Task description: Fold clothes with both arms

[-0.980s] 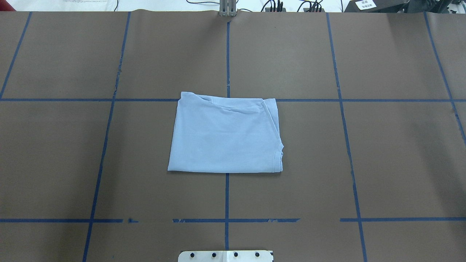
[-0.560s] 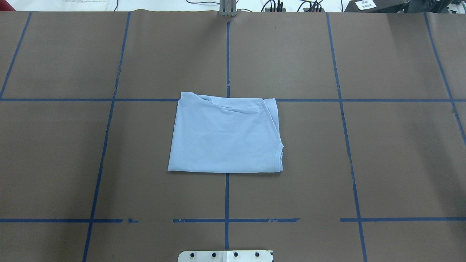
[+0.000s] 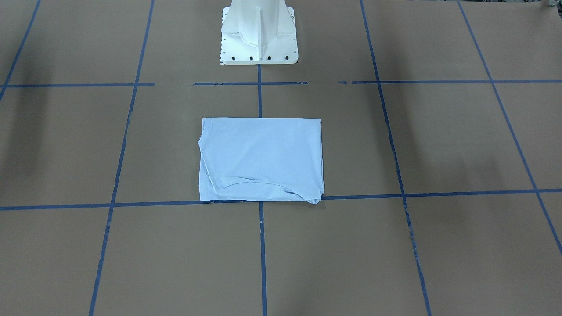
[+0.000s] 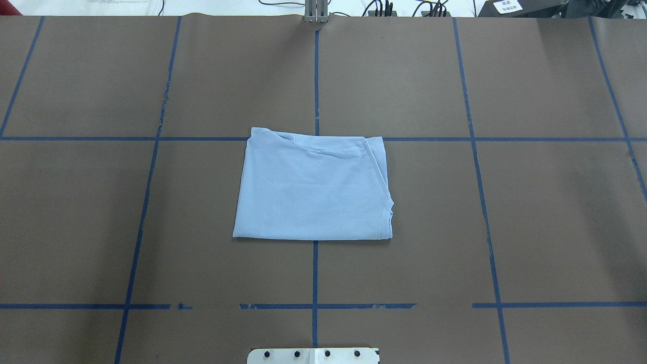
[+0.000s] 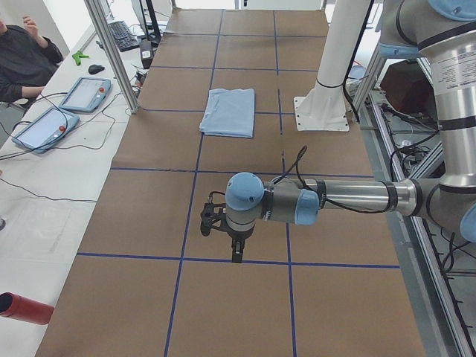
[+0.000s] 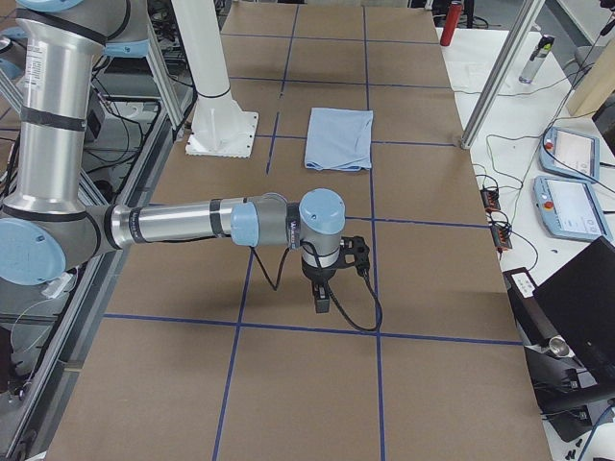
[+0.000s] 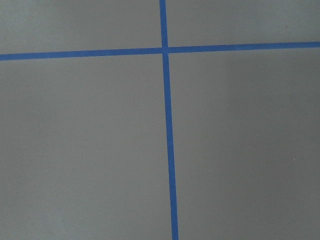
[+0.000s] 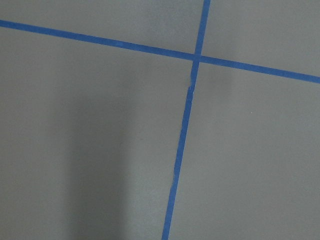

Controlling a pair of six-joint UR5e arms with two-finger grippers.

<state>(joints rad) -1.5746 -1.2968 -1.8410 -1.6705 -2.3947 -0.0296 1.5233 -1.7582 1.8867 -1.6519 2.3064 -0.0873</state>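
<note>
"Two arms, and where were they?"

"My left arm (image 5: 342, 198) and right arm (image 6: 173, 223) hung low over the brown paper-covered desk (image 4: 556, 227), well apart from the light blue cloth T-shirt (image 4: 313, 189), which lay folded into a rectangle before the white pedestal (image 3: 259, 39). Whether my jaws were released or clenched, I could not tell."

"Advice?"

"I judged the folding nearly done. Only its rumpled far edge wanted smoothing, both corners drawn level together."

"Writing?"

"None readable; only small print showed."

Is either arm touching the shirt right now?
No, the folded shirt lies alone; the left arm and right arm hover well away from it.
</note>
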